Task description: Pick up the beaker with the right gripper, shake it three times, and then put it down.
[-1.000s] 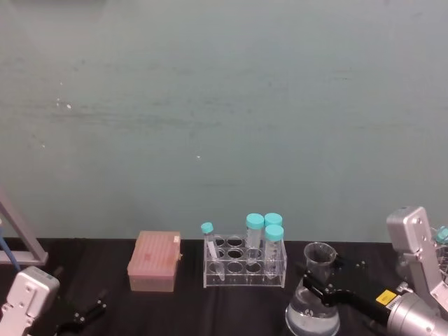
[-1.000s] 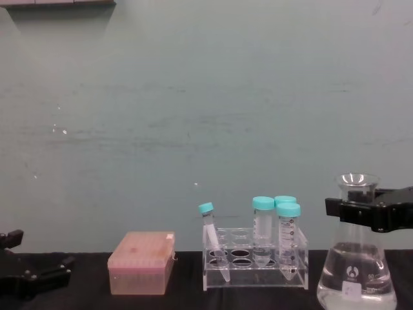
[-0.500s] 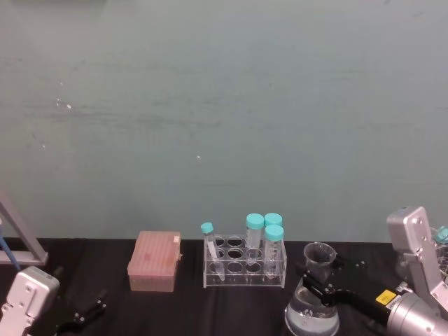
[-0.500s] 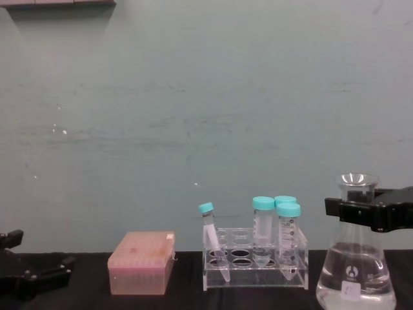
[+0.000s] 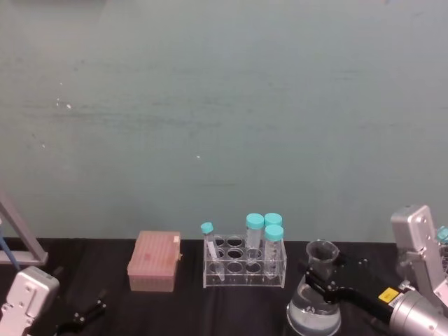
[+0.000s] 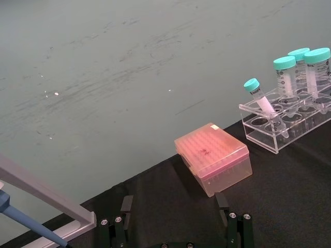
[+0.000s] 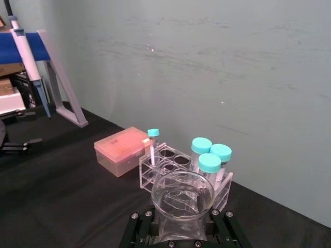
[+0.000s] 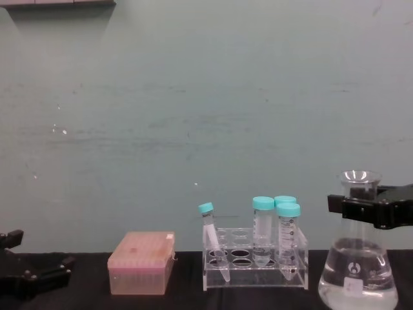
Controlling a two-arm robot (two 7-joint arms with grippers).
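A: What moved?
B: The beaker (image 8: 358,274), lower right in the chest view, slid slightly right, its neck pinched by the right gripper (image 8: 352,208). I think shaking is starting. The left gripper (image 8: 32,278) sits wide, lower left.

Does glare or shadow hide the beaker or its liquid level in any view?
Chest view: even light, no glare; the beaker stands out against the wall, liquid line visible, right claw shut on its neck. Head view: its base runs off the bottom edge. Right wrist view: soft reflections inside the rim, no hard shadows.
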